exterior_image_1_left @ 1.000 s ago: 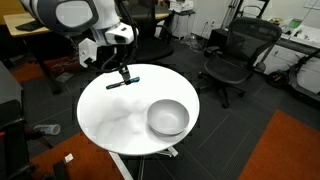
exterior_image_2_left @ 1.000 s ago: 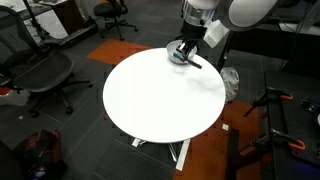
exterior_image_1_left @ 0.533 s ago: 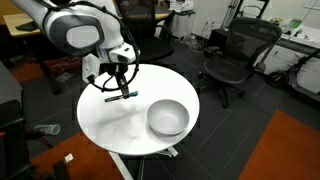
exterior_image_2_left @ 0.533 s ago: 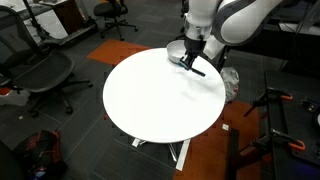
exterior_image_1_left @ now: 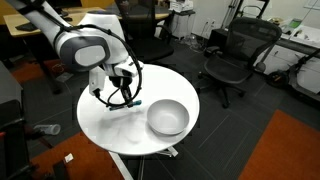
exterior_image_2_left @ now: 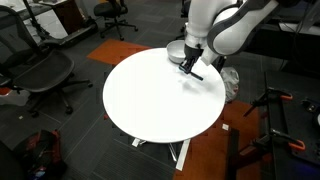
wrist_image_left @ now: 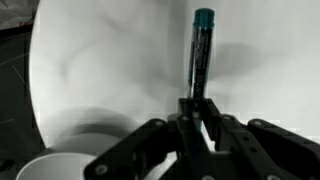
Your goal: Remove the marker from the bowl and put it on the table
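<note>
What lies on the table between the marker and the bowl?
Nothing lies there. In an exterior view, only a bare stretch of the white table shows between the marker and the bowl.

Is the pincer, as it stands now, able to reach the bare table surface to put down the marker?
Probably yes. The pincer holds the marker just above the table, the bowl stands apart at the side, and the wrist view shows only bare white top under the marker.
</note>
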You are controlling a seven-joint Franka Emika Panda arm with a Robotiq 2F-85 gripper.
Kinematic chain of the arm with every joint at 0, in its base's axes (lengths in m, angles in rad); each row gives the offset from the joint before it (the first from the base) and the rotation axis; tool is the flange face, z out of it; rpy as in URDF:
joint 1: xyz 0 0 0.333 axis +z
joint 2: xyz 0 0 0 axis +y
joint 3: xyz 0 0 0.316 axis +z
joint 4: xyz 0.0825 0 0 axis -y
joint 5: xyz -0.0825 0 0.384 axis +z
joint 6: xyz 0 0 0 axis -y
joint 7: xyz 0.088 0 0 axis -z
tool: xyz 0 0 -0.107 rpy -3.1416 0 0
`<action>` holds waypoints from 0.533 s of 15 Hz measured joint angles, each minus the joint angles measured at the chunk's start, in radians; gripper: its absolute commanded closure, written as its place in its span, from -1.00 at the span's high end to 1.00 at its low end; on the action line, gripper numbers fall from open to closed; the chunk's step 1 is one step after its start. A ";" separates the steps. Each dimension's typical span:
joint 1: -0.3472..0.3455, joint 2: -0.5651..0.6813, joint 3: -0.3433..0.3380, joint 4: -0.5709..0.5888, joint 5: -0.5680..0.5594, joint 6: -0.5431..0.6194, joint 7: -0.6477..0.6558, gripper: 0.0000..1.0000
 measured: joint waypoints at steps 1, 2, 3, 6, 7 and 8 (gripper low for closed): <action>0.000 0.008 -0.003 0.003 0.004 0.008 0.000 -0.13; -0.001 0.015 -0.006 0.007 0.007 0.014 0.000 -0.11; -0.001 0.020 -0.008 0.010 0.011 0.015 0.000 -0.01; -0.003 0.025 -0.009 0.018 0.019 0.017 -0.002 0.47; -0.003 0.025 -0.009 0.020 0.020 0.018 -0.002 0.60; -0.003 0.025 -0.010 0.022 0.020 0.019 -0.002 0.77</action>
